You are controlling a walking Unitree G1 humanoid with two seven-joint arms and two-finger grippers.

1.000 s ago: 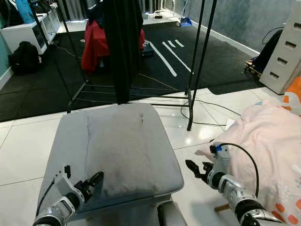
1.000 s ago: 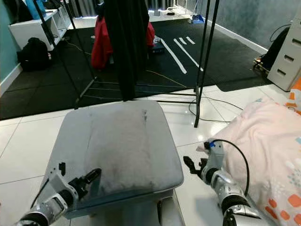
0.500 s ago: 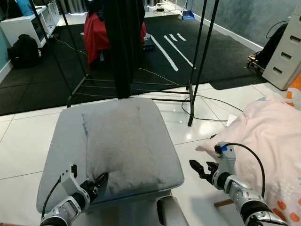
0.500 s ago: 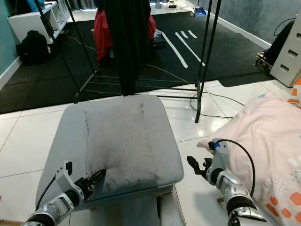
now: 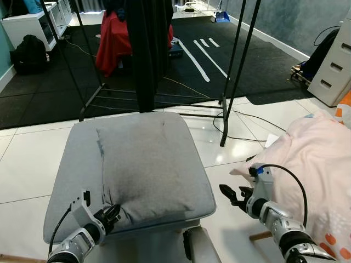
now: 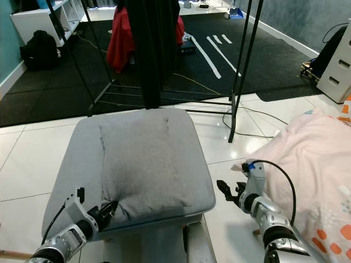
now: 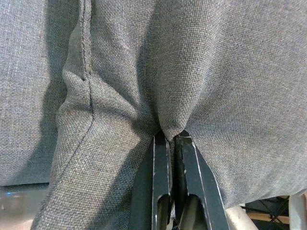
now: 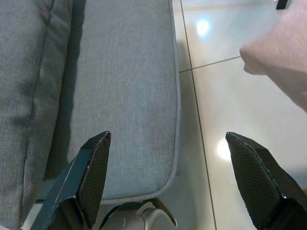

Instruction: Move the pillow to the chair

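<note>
A grey chair seat is sitting on white floor tiles, with bare tile running along its left side and a wider strip of tile opening on its right, toward a pink blanket that is spilling in from the right edge. Just past the seat's far edge, a black clothes rack is standing with a dark garment hanging down almost to the cushion, and a black cable is trailing over the tiles by the rack's right leg. Farther back a dark mat is covering the floor.

The pillow is lying flat on the seat, a grey woven rectangle nearly matching the seat in colour, with a stitched seam running down its left side and soft puckers at the near left corner.

The left end effector is reaching in at that near left corner; in the left wrist view its fingers are pressing narrowly together on a pinched fold of the pillow's fabric. The right end effector is hovering over the tiles just right of the seat's near right corner, apart from the pillow, with its fingers spreading wide and holding nothing.
</note>
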